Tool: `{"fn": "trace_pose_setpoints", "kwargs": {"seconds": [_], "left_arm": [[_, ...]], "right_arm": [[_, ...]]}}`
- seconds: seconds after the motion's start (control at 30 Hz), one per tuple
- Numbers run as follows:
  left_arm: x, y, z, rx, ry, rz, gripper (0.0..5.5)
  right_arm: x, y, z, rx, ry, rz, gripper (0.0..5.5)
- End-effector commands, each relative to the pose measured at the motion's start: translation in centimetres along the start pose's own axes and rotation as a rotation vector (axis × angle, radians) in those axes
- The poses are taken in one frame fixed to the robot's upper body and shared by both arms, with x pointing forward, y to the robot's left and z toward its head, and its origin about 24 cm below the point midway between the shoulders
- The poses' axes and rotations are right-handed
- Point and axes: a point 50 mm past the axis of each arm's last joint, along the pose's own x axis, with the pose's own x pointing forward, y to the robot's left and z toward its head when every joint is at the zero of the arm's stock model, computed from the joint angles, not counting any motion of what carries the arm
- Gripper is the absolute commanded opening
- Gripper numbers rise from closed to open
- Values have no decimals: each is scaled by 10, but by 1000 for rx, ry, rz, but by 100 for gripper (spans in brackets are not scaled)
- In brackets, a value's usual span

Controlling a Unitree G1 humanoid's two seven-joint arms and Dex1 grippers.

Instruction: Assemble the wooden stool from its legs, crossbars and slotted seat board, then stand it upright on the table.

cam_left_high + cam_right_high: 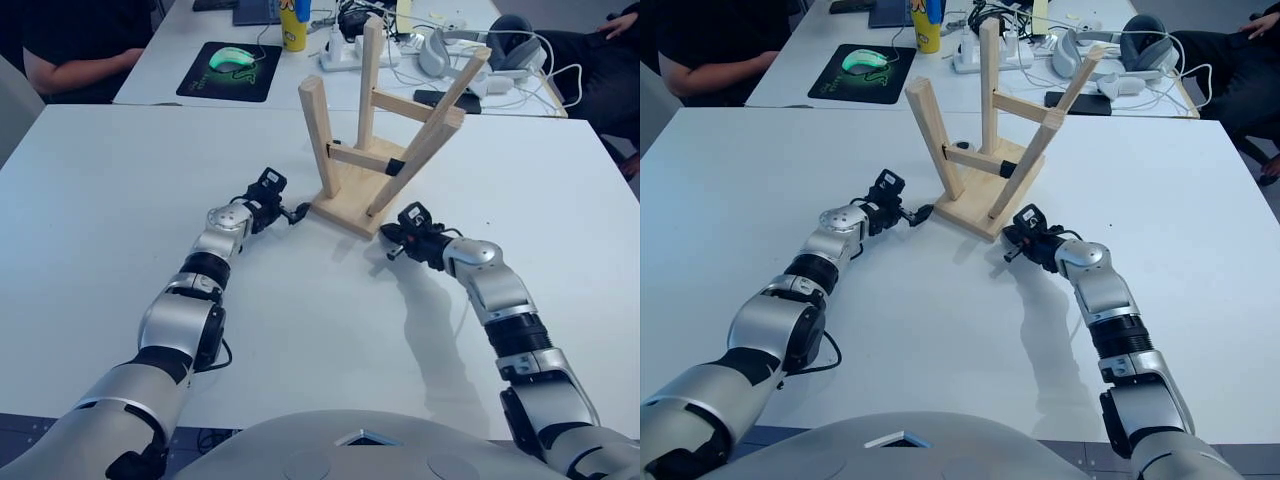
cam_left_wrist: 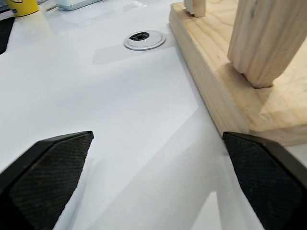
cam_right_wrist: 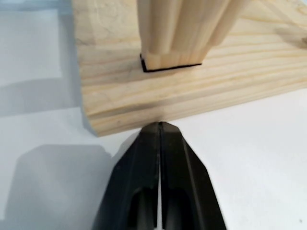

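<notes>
The wooden stool (image 1: 385, 130) rests upside down on the white table (image 1: 120, 190), its seat board (image 1: 345, 208) flat on the surface and its legs (image 1: 320, 135) pointing up, joined by crossbars (image 1: 362, 160). My left gripper (image 1: 298, 212) is open beside the board's left corner; in the left wrist view its fingertips (image 2: 48, 177) are spread wide, and the board (image 2: 225, 91) lies just beyond one of them. My right gripper (image 1: 388, 240) is shut and holds nothing, and its tips (image 3: 159, 127) almost touch the board's near edge (image 3: 192, 100) below a leg (image 3: 177, 28).
A round cable grommet (image 2: 144, 40) is set in the table behind the stool. A second table at the back carries a mouse pad (image 1: 230, 70), a yellow cup (image 1: 293, 25), headphones (image 1: 500, 45) and cables. Bare tabletop stretches to the left and right of the stool.
</notes>
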Motion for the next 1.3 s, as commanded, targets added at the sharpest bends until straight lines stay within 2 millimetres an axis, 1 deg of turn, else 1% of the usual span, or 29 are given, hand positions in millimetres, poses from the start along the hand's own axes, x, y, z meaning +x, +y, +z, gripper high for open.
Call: {"fn": "trace_pose_setpoints", "kwargs": {"seconds": [0.03, 0.13, 0.23, 0.33, 0.47, 0.57, 0.67, 0.73, 0.87, 0.93, 1.03, 1.17, 1.3], "left_arm": [[1, -25, 10, -7, -64, -192, 500], [-5, -35, 12, 11, -57, -263, 500], [-13, -47, 19, 20, -66, -328, 500], [-27, -59, 26, 12, -69, -405, 500], [-47, -76, 27, -5, -25, -515, 500], [-57, -84, 25, -10, 2, -539, 500], [-67, -74, 21, -30, 34, -488, 500], [-72, -69, 18, -34, 57, -476, 500], [-82, -60, 11, -2, 118, -451, 500], [-85, -59, 9, 3, 137, -464, 500], [-87, -61, 11, -1, 133, -478, 500], [-81, -67, 18, -13, 97, -480, 500], [-73, -75, 22, -23, 75, -489, 500]], "right_arm": [[-4, 26, -18, 44, 34, 200, 1], [-10, 32, -24, 20, 59, 250, 1], [-14, 40, -29, 11, 79, 305, 1], [-20, 46, -31, 3, 87, 346, 1], [-26, 47, -32, 1, 88, 378, 1], [-30, 38, -37, -20, 117, 351, 1], [-34, 28, -38, -27, 123, 316, 1], [-36, 26, -38, -30, 126, 313, 1], [-41, 22, -31, -45, 129, 328, 1], [-44, 19, -28, -53, 133, 326, 1], [-45, 7, -22, -61, 114, 266, 1], [-40, -15, -8, -30, 17, 109, 1], [-37, -35, 14, 24, -123, -54, 1]]}}
